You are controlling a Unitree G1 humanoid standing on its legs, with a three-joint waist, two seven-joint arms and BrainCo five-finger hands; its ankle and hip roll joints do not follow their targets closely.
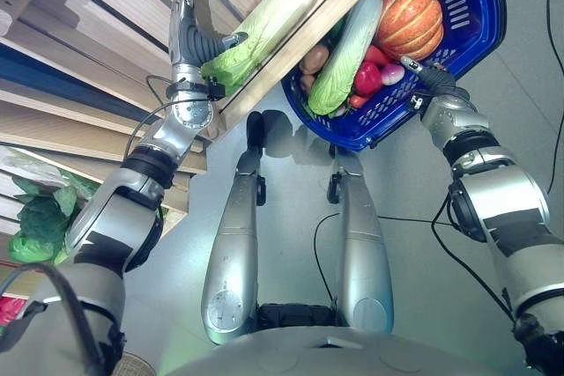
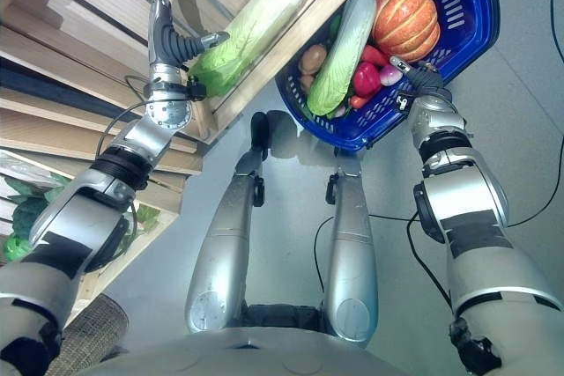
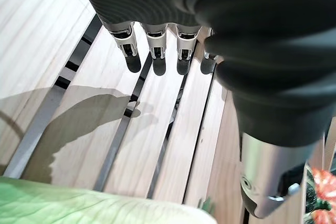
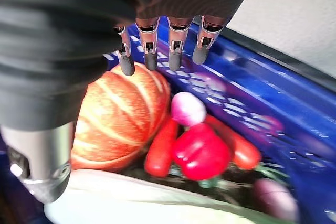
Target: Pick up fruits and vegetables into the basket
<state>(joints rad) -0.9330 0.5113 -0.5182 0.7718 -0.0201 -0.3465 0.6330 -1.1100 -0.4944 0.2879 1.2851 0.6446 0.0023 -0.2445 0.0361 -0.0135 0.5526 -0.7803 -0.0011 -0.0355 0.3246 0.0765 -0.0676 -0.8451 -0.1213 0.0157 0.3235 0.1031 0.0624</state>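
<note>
A long pale-green napa cabbage [image 1: 269, 15] lies on the slatted wooden shelf [image 1: 106, 6]. My left hand [image 1: 188, 19] is open near its leafy end, fingers [image 3: 157, 51] straight along the slats and thumb held above the leaves [image 3: 79, 205]. The blue plastic basket [image 1: 480, 6] sits to the right and holds an orange pumpkin [image 1: 410, 19], a second cabbage [image 1: 348, 46], a red pepper [image 4: 202, 150], a pink onion [image 4: 188, 108], a potato [image 1: 314, 59] and red carrots. At the basket's near rim my right hand [image 1: 425, 72] hovers open over the produce, its fingers [image 4: 149, 51] empty.
Dark leafy greens [image 1: 35, 217] sit on a lower shelf at the left. The shelf's wooden front rail [image 1: 291, 50] runs between the cabbage and the basket. Grey floor [image 1: 414, 200] lies below the basket.
</note>
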